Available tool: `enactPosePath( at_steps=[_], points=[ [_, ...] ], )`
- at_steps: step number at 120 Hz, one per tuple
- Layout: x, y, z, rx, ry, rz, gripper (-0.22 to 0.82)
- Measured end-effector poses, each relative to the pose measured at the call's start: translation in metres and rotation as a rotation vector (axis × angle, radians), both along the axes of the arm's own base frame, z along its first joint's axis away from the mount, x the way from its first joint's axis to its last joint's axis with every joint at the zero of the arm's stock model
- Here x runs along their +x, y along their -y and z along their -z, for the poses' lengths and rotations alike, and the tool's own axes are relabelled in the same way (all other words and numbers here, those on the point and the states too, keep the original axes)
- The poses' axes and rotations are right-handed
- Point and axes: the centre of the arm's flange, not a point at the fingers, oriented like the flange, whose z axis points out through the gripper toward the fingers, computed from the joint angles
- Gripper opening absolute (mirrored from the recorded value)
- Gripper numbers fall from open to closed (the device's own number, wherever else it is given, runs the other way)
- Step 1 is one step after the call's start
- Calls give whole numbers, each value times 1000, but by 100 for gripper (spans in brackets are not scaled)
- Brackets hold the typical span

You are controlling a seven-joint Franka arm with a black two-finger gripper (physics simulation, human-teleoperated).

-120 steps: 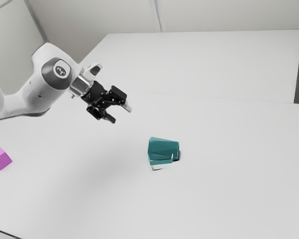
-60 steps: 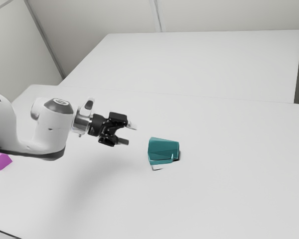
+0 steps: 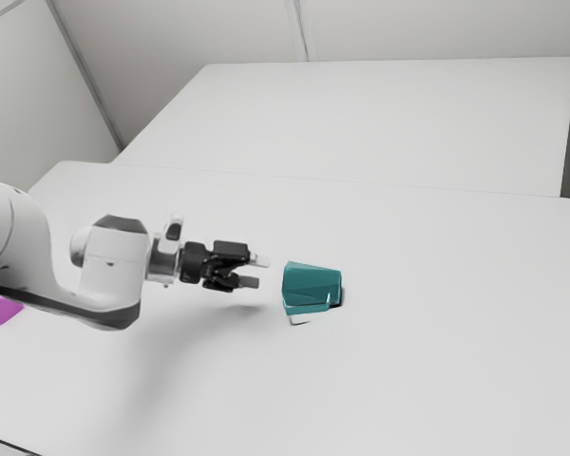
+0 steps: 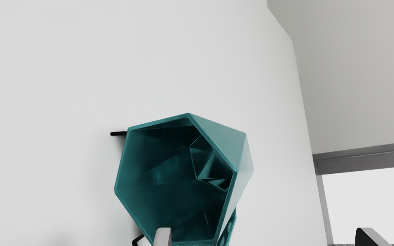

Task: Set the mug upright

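Quantity of arms: one. The arm (image 3: 111,275) enters at the exterior view's left and extends toward the exterior view's right. It carries one gripper (image 3: 256,272) with two fingers (image 3: 258,260). End effector state: released; the two fingers stand apart, and nothing is clamped between them.

Quantity of mugs: one. The mug (image 3: 312,283) is teal and faceted, and lies on its side on the one table (image 3: 408,380) in front of the gripper. In the exterior view, a short gap separates the fingertips from the mug; the two are near each other, not touching. The mug has one open end, which faces the gripper, and one base, directed toward the exterior view's right. One handle (image 4: 230,227) projects from the body. In the wrist view, two dark strips (image 4: 117,133) appear beside the mug.

Quantity of cubes: one. The cube (image 3: 4,309) is pink, located near the exterior view's left edge, and partly covered by the arm.
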Motion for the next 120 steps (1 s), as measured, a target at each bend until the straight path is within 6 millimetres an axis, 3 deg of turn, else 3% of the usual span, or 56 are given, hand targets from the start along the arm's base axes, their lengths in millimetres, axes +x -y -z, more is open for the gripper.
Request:
enactPosePath(
  at_steps=[53, 81, 120],
  points=[
    [2, 19, 11, 39, 75, 86, 59],
    [17, 29, 10, 56, 118, 120, 59],
    [15, 46, 19, 60, 125, 154, 58]
  ],
)
